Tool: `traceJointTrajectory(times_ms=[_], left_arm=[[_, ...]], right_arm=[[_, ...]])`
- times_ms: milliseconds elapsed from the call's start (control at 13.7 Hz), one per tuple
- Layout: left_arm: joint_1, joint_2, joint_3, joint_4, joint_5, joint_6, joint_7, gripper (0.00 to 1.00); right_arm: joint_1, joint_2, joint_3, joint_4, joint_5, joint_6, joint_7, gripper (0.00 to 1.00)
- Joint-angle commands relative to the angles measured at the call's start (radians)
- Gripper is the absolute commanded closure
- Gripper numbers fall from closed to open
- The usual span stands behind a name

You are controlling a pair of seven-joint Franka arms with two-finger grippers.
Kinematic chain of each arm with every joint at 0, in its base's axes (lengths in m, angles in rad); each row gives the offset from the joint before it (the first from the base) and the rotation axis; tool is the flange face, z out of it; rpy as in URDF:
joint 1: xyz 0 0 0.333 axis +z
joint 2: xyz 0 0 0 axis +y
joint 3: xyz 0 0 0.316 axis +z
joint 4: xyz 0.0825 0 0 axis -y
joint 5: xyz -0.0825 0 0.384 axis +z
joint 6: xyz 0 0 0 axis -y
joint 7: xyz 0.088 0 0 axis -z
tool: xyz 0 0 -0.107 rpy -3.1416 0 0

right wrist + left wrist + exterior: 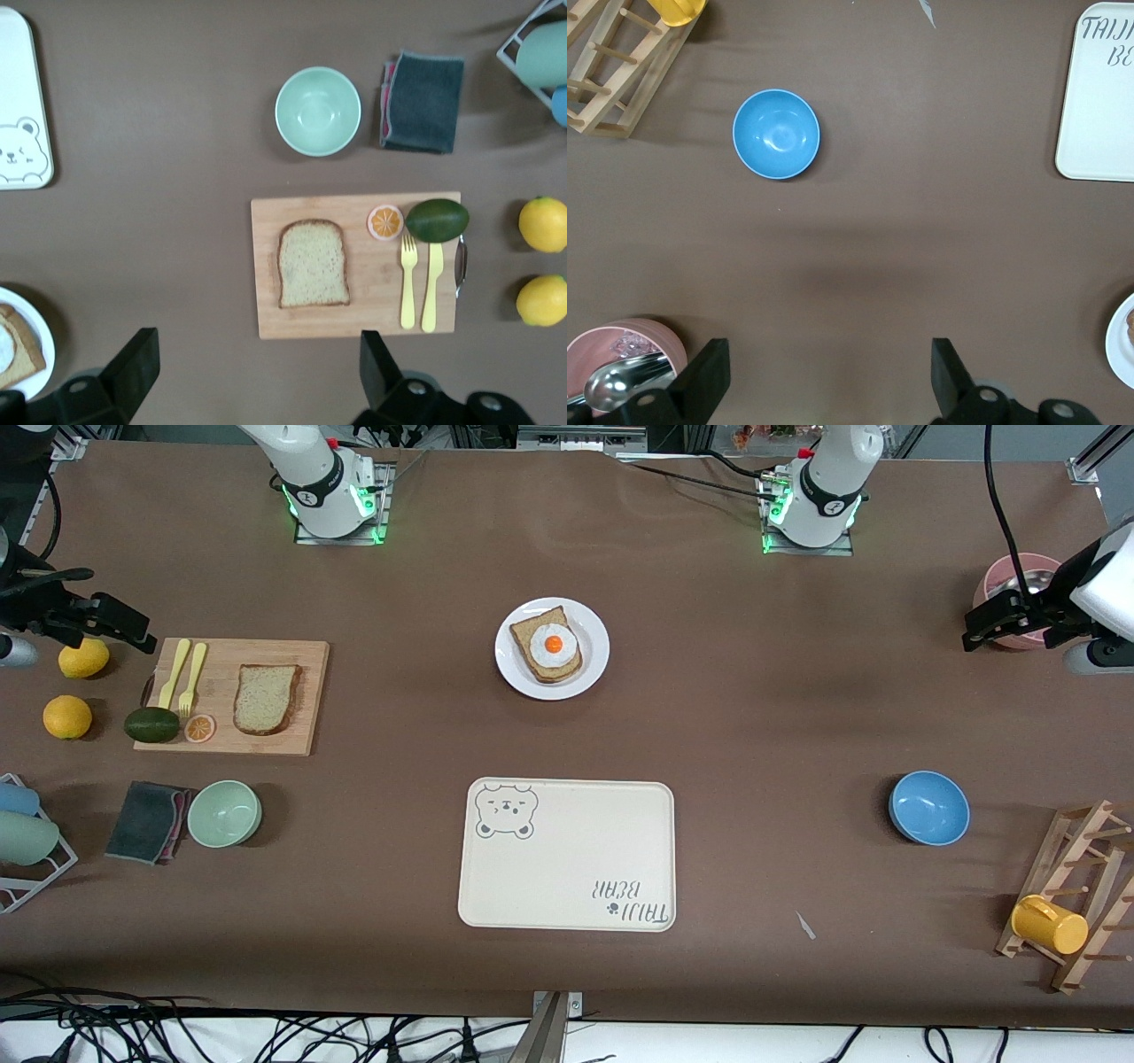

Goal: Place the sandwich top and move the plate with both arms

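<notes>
From the front view, nothing of the task looked begun. The sandwich top (267, 698) lay flat on the wooden cutting board (292, 657) toward the right arm's end of the table, beside a yellow fork and knife (184, 675), an avocado (151, 724) and an orange slice (199, 728). The plate (595, 657) sat mid-table between the two bases, carrying the egg-topped bread slice (549, 645), with no second slice on it. The bear tray (567, 855) lay nearer the camera than the plate, well apart from it. The right gripper (133, 636) hung over the lemons (84, 657) near the board's outer end; the left gripper (974, 633) hung over the pink bowl (1019, 571) at the left arm's end. The right arm was already moving; the left seemed to be waiting.

In the left wrist view, the left gripper's fingers (709, 376) stood wide apart with nothing between them, above bare table, the blue bowl (776, 134) well apart.

In the right wrist view, the right gripper's fingers (133, 363) were likewise spread and empty, the sandwich top (312, 263) untouched on the board (266, 310).

By my reading everything remained: picking up the slice, setting it on the egg, then moving the plate with both arms
</notes>
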Motion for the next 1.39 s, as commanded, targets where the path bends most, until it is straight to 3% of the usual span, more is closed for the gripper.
traceJointTrajectory(times_ms=[0, 293, 585, 878, 1171, 1317], left_arm=[[0.0, 0.004, -0.002, -0.002, 0.019, 0.03, 0.012, 0.0], [0.002, 0.001, -0.002, -0.011, 0.016, 0.054, 0.013, 0.0], [0.013, -0.001, -0.003, -0.06, -0.035, 0.055, 0.019, 0.0], [0.013, 0.0, -0.003, -0.183, -0.078, 0.086, 0.019, 0.0], [0.002, -0.001, -0.055, -0.333, -0.105, 0.222, 0.019, 0.0], [0.016, -0.004, -0.055, -0.367, -0.194, 0.251, 0.023, 0.0]], right_arm=[[0.0, -0.012, 0.011, -0.034, -0.002, -0.019, 0.004, 0.0], [0.016, 0.078, 0.011, -0.079, -0.028, -0.002, 0.011, 0.0], [0.028, 0.112, 0.011, -0.254, -0.065, 0.252, 0.094, 0.0], [0.068, 0.171, 0.011, -0.413, -0.206, 0.46, 0.302, 0.0], [0.11, 0.316, 0.011, -0.419, -0.351, 0.554, 0.553, 0.07], [0.126, 0.361, 0.011, -0.419, -0.407, 0.578, 0.668, 0.1]])
